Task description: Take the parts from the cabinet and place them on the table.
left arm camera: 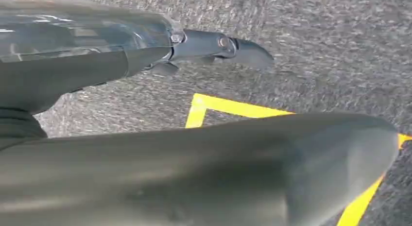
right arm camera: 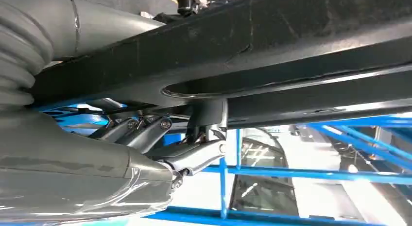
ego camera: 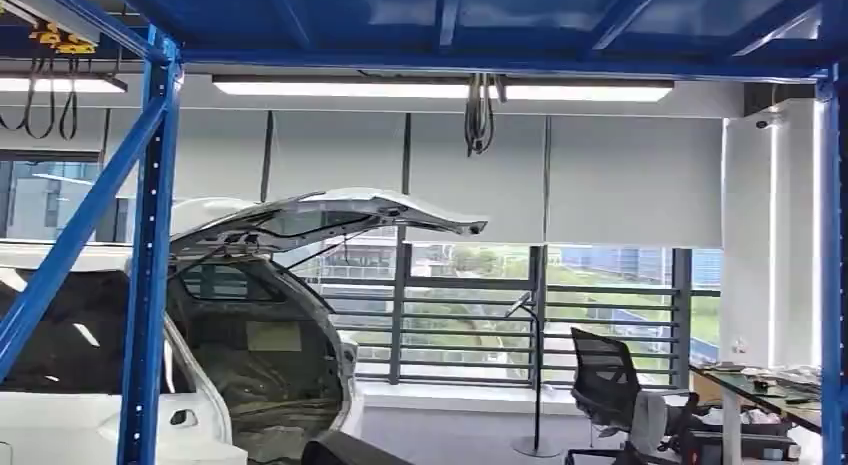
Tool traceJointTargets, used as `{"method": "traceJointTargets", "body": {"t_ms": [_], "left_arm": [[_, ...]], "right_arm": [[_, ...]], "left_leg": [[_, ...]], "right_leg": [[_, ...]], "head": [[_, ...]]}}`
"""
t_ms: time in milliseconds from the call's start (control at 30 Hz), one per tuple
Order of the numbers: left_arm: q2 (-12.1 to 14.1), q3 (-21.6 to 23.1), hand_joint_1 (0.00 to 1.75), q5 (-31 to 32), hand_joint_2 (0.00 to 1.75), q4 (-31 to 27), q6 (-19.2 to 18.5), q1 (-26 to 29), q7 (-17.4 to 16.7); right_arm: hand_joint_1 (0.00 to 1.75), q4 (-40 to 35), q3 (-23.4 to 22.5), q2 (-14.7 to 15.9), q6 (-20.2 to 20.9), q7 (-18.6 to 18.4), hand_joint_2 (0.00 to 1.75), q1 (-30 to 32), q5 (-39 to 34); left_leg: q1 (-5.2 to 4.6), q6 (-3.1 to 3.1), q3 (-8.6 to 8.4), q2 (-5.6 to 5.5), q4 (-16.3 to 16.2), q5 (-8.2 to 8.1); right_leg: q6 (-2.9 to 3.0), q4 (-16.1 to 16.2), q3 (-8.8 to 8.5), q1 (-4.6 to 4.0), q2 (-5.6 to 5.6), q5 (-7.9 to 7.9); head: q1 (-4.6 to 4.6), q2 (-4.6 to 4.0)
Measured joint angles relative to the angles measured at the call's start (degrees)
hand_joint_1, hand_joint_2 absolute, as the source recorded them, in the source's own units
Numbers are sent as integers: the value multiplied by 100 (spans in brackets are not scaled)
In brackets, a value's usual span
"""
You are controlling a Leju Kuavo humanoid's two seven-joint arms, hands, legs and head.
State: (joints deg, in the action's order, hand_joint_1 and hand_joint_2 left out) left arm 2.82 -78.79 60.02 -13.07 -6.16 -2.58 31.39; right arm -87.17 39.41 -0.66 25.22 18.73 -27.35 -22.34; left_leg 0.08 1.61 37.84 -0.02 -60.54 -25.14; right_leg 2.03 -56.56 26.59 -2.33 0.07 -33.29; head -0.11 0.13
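Blue steel frame [ego camera: 150, 245] fills the head view, posts left and right, beam across the top. Behind it a white car [ego camera: 200, 375] with its tailgate [ego camera: 330, 213] raised. Far right, a surface [ego camera: 770, 390] with small clutter on it, an office chair [ego camera: 605, 380] just beside it. This may be the drop-off table, but I cannot tell.

Task's thing: a long black part [right arm camera: 291, 46], flat and bar-like with a raised rib, held in the right hand [right arm camera: 192, 138]. In the right wrist view it runs across the frame well past the hand on one side. A dark rounded shape [ego camera: 350, 450] at the lower edge of the head view may be its end, but I cannot tell.

Right fingers [right arm camera: 199, 155] are curled up under the part with the thumb over its other face, so pinching it. How firmly is hard to read. Blue frame bars lie close behind the part in that view.

Left hand [left arm camera: 209, 46] hangs over grey carpet [left arm camera: 316, 46] with yellow floor tape [left arm camera: 233, 107]. Its fingers lie fairly straight with nothing in them, so spread and free.

Judgement: carry step, with the part out and the set-down not yet made. To do it well:
- keep the part level, since the long overhang will lever against the fingers
- swing wide of the blue posts and the tailgate
- support the free end with the left hand if it sags
- approach the surface square and lower it flat onto a bare patch before letting go
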Motion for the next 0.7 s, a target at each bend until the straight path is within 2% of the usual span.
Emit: {"method": "traceJointTargets", "body": {"t_ms": [33,67,100,133,167,200,233,267,300,333,367,400,433,467,500,533,600,633,667,700], "left_arm": [[9,-20,0,2,175,0,2,7,-5],[28,-31,0,2,175,0,4,9,-11],[26,-33,0,4,175,0,4,20,-18],[26,-37,0,13,175,0,4,16,-29],[26,-39,0,20,175,0,0,25,-29],[28,-39,0,17,175,0,0,24,-26],[48,-39,0,26,175,0,0,12,-24],[59,-39,0,53,175,0,-4,11,-15],[61,-39,0,61,175,0,-9,10,-13],[61,-39,0,66,175,0,-15,10,-11],[61,-37,0,74,175,0,-31,11,-11],[63,-37,0,76,175,0,-31,9,-9],[63,-37,0,79,175,0,-31,0,-5],[48,-37,0,87,175,2,-37,-25,-2],[68,-39,0,85,175,0,-35,-25,6],[70,-37,0,100,175,0,-37,-31,8],[68,-37,0,105,175,0,-37,-6,9],[72,-37,0,107,175,0,-37,-5,9],[79,-37,0,109,175,-2,-35,-12,9],[90,-37,0,109,175,-2,-28,-22,9]], "right_arm": [[175,0,0,0,0,3,175,-10,0],[175,2,0,2,0,3,175,-14,0],[175,2,2,2,2,3,175,-14,0],[175,11,4,2,4,5,175,-22,-2],[175,18,11,-4,11,5,175,-44,0],[175,22,13,-9,24,9,175,-53,-2],[175,28,13,-11,33,9,175,-40,-2],[175,50,15,-9,35,7,175,-28,-2],[175,66,24,-11,39,7,175,-28,-2],[175,72,30,-11,42,7,175,-28,-2],[175,77,30,-11,44,7,175,-31,-2],[175,79,33,-11,44,7,175,-32,-2],[175,79,33,-11,46,7,175,-35,-2],[175,74,33,-18,48,9,175,-42,-2],[175,74,35,-24,48,7,175,-49,-2],[175,72,37,-24,52,11,175,-50,-7],[175,77,48,-24,55,11,175,-37,-7],[175,83,48,-22,55,11,175,-38,-7],[175,83,48,-22,55,9,175,-40,-4],[175,83,48,-22,55,9,175,-43,-7]], "left_leg": [[37,-39,7,2,32,58],[68,-76,10,2,65,112],[58,-110,11,-3,119,185],[60,-98,46,-21,75,58],[43,-134,80,-23,-31,-232],[54,-167,145,-23,-337,-603],[76,-202,200,-23,-723,-911],[98,-239,251,-22,-1107,-1086],[117,-274,252,-22,-1363,-1063],[143,-323,175,-22,-1430,-876],[177,-379,25,-21,-1309,-637],[226,-455,-240,-19,-986,-428],[280,-530,-549,-18,-586,-405],[276,-600,-808,-27,-168,-664],[246,-430,-896,-51,48,-809],[232,-358,-843,-63,44,-844],[201,-238,-802,-52,10,-765],[212,-154,-738,-5,21,-703],[203,-110,-684,-1,21,-636],[194,-82,-604,0,20,-573]], "right_leg": [[-8,-5,25,-31,23,49],[21,3,38,-56,24,103],[53,95,44,-62,10,221],[31,211,43,11,-56,343],[78,246,110,10,-37,435],[94,233,205,24,-43,501],[72,220,289,33,-50,557],[59,205,382,41,-65,618],[31,175,482,57,-74,672],[-5,126,605,83,-82,724],[-44,57,735,115,-86,763],[-91,-52,890,162,-86,793],[-122,-174,1023,195,-85,809],[-172,-309,1167,183,-77,810],[-198,-407,1242,182,-72,828],[-256,-440,1287,183,-71,879],[-293,-406,1307,207,-69,1001],[-311,-435,1343,234,-56,935],[-336,-570,1371,235,-50,635],[-353,-861,1432,244,-48,268]], "head": [[-2,0],[0,2],[0,0],[-2,0],[-2,4],[-2,0],[-2,0],[0,0],[-2,0],[0,0],[0,0],[0,0],[0,0],[0,0],[-11,0],[-7,0],[-9,0],[-11,0],[-11,2],[-11,2]]}}
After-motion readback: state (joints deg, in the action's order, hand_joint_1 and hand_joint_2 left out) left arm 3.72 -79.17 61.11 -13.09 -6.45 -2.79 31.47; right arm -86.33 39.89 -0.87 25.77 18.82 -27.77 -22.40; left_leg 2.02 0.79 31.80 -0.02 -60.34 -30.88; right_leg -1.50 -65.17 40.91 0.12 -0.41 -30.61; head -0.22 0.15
